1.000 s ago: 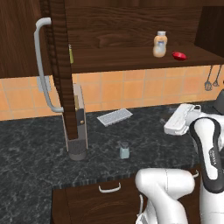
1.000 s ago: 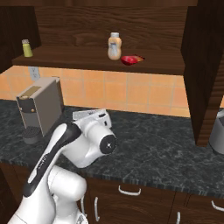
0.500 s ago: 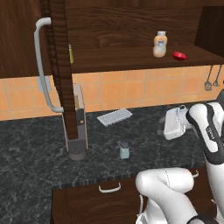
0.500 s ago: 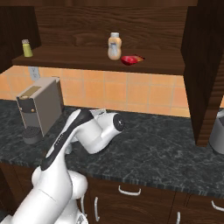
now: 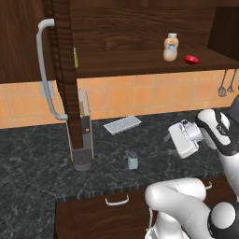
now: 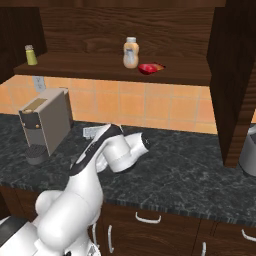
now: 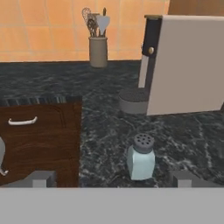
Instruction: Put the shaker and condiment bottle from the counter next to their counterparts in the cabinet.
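**Hand wide open, close to the little shaker**

Hand (image 7: 111, 178) is wide open and holds nothing. Its two dark tips stand far apart at the bottom of the hand view, and the shaker (image 7: 141, 157) stands upright just past them, nearer the right tip. Nothing lies between the hand and the shaker.

Going left to right in the left base view: the cabinet door (image 5: 61, 65) hangs open with its long grey handle (image 5: 45, 70). A slim yellow shaker (image 5: 75, 57) stands at the left end of the shelf (image 5: 130, 62), partly hidden by the door edge. Under it, a grey coffee machine (image 5: 82, 135) stands on the black surface (image 5: 32, 163). A flat grey rack-like thing (image 5: 122, 124) lies near the wall. The shaker stands alone on the surface, just right of the coffee machine and near the front edge. Next comes the white arm (image 5: 200, 135), low over the surface.

Up on the shelf, further right, the tan bottle (image 5: 171, 47) with a white cap stands upright. The red thing (image 5: 190, 59) lies just beside it, on its right, not quite touching.

In the hand view, a pot of kitchen tools (image 7: 97, 41) stands by the orange tile wall, well behind the shaker.
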Available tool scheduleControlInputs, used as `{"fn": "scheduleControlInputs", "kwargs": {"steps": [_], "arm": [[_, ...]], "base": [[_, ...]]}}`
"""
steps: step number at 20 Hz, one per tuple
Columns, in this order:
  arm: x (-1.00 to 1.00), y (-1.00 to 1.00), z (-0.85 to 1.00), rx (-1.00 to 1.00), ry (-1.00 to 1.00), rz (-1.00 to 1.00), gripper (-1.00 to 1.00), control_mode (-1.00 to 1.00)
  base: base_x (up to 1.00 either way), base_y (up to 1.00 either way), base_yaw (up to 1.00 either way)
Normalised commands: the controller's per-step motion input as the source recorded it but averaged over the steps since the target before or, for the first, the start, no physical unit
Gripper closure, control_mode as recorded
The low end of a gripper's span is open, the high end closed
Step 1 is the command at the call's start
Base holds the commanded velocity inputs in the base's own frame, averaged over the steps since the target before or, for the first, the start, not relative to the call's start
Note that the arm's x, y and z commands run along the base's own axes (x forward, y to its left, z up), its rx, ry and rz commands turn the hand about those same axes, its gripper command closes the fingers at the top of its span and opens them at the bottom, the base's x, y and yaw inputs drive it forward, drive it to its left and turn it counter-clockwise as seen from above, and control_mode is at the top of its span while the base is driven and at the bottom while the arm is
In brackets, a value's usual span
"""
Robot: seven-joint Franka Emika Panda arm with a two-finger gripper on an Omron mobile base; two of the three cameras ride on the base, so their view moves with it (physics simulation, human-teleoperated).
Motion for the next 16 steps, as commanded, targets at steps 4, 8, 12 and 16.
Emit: {"fn": "scheduleControlInputs", "kwargs": {"steps": [4, 8, 12, 16], "arm": [[-0.09, 0.15, -0.14, 0.0, -0.04, -0.03, -1.0, -1.0], [-0.28, 0.12, -0.75, -0.01, -0.22, -0.11, -1.0, -1.0], [-0.11, 0.13, -0.64, 0.0, -0.25, -0.15, -1.0, -1.0], [0.03, 0.37, -0.38, 0.0, -0.11, -0.04, -1.0, -1.0]], "base": [[0.0, 0.0, 0.0], [0.0, 0.0, 0.0], [0.0, 0.0, 0.0], [0.0, 0.0, 0.0]]}}
